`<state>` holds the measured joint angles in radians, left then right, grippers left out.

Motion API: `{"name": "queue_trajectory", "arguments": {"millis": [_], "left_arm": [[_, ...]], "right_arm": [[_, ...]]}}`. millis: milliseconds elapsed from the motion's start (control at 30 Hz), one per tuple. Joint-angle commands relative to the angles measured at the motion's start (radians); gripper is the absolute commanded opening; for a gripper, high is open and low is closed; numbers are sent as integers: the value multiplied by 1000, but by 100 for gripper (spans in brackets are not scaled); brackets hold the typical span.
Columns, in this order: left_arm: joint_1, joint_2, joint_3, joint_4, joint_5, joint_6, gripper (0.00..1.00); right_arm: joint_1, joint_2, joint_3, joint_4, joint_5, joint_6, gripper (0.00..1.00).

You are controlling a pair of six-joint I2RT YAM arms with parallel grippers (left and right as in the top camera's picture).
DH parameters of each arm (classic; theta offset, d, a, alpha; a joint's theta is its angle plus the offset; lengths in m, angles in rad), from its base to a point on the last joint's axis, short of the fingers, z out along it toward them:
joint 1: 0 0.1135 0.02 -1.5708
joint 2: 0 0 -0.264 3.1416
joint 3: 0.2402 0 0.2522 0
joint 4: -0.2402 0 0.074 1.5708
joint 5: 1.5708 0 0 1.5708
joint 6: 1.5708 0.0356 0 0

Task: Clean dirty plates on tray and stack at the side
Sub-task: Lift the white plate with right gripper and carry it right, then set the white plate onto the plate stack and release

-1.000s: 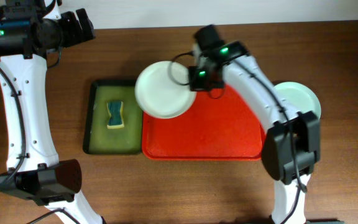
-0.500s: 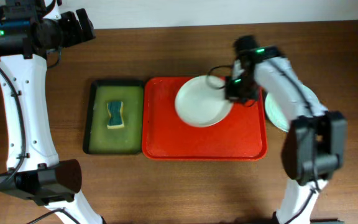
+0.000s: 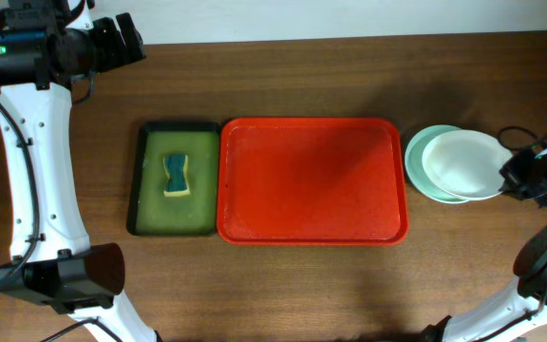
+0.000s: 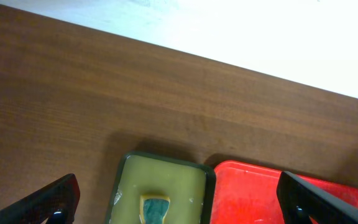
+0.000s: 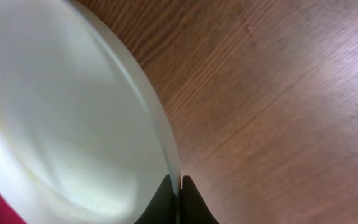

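Note:
The red tray (image 3: pixel 311 180) lies mid-table with nothing on it; its corner shows in the left wrist view (image 4: pixel 260 193). A white plate (image 3: pixel 462 163) sits over a pale mint green plate (image 3: pixel 416 163) on the table right of the tray. My right gripper (image 3: pixel 513 177) is shut on the white plate's right rim; the right wrist view shows the rim (image 5: pixel 160 124) pinched between the fingertips (image 5: pixel 166 202). My left gripper (image 3: pixel 126 40) is open and empty, high at the back left.
A dark green tray (image 3: pixel 173 179) left of the red tray holds a yellow-and-teal sponge (image 3: pixel 176 175), also in the left wrist view (image 4: pixel 156 208). The table's far edge and a white wall (image 4: pixel 229 25) lie behind.
My right gripper carried the white plate rightward from over the tray's left end, across it, to above the mint plate. The left arm has not moved.

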<state>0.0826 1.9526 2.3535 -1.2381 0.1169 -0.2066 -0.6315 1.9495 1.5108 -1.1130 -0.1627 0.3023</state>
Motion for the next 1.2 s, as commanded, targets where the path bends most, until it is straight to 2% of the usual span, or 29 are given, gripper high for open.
{"name": "queue_trajectory", "arguments": {"millis": [0, 100, 133, 167, 200, 233, 367, 500, 567, 667, 767, 867, 1167], "left_arm": [[-1, 5, 0, 2, 7, -10, 99], [-1, 5, 0, 2, 7, -10, 99], [-1, 5, 0, 2, 7, -10, 99], [-1, 5, 0, 2, 7, -10, 99], [-1, 5, 0, 2, 7, -10, 99], [-1, 5, 0, 2, 7, -10, 99], [-1, 5, 0, 2, 7, -10, 99], [-1, 5, 0, 2, 7, -10, 99], [-1, 5, 0, 2, 7, -10, 99], [-1, 5, 0, 2, 7, -10, 99], [-1, 5, 0, 2, 7, -10, 99], [-1, 5, 0, 2, 7, -10, 99], [-1, 5, 0, 2, 7, -10, 99]], "right_arm": [[38, -6, -34, 26, -13, -9, 4], [71, -6, -34, 31, -13, -10, 12], [82, -6, -34, 28, -13, -10, 24], [87, -6, -34, 25, -12, -10, 42], [91, -6, -34, 19, -13, -10, 72], [96, -6, -34, 5, -13, -10, 86], [172, -6, -34, -58, -13, -54, 84], [372, -6, -34, -121, -13, -115, 83], [546, -6, -34, -135, -13, -115, 83], [738, -6, -34, -29, -5, -187, 86], [885, -6, -34, 147, 131, -228, 97], [932, -6, -34, 185, 250, -228, 99], [932, -6, -34, 187, 249, -228, 99]]}}
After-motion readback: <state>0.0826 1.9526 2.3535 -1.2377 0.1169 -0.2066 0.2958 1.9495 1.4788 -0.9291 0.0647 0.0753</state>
